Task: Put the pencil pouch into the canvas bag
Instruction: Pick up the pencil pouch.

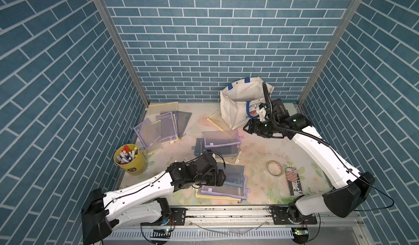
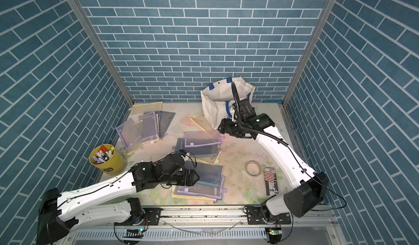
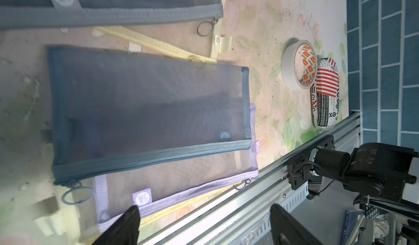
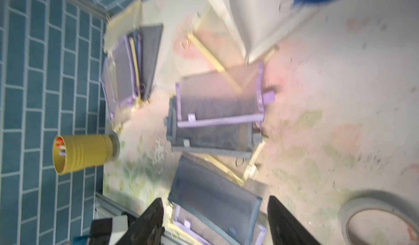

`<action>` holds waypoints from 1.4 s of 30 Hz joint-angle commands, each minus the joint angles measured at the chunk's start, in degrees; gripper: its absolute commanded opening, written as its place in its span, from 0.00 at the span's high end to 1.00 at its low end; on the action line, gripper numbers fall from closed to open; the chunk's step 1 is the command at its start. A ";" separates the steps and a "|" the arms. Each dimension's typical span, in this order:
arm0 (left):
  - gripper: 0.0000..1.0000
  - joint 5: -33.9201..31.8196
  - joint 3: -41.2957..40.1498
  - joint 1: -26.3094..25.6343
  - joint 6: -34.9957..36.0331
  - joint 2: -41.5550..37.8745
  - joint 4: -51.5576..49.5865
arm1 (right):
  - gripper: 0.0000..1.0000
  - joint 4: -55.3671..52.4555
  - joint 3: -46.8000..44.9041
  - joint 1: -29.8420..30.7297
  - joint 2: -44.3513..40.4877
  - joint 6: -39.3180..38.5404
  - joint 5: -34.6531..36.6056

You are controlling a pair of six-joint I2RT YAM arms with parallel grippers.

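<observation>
The cream canvas bag (image 1: 235, 103) (image 2: 215, 101) with blue handles stands open at the back right. Mesh pencil pouches lie in piles. In the front pile a blue-grey pouch (image 1: 234, 171) (image 3: 147, 110) tops a purple pouch (image 3: 172, 187) and a yellow one. My left gripper (image 1: 224, 177) (image 3: 204, 223) hovers open at that pile's left edge, one fingertip (image 3: 129, 219) over the purple pouch's zipper edge, nothing held. My right gripper (image 1: 246, 127) (image 4: 215, 219) is open and empty by the bag's front corner, just right of a purple pouch (image 1: 221, 138) (image 4: 220, 99) lying in the middle.
A yellow cup of markers (image 1: 129, 159) stands at the left. More pouches are stacked at the back left (image 1: 158, 128), and a yellow pouch (image 1: 215, 119) lies against the bag. A tape roll (image 1: 274, 168) and a flag-printed packet (image 1: 294, 183) lie at the front right.
</observation>
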 commanded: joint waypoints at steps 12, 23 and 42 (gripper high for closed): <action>0.18 -17.37 -11.13 -9.86 -27.93 1.93 16.03 | 0.36 13.04 -12.86 3.95 13.54 -10.17 -25.10; 0.22 -31.41 -16.56 -17.39 -43.36 5.71 24.00 | 0.59 19.99 -18.04 5.84 18.78 -11.39 -25.12; 0.37 -39.52 -28.34 -16.67 -46.54 9.27 46.91 | 0.64 18.60 -20.36 7.48 27.75 -14.14 -19.07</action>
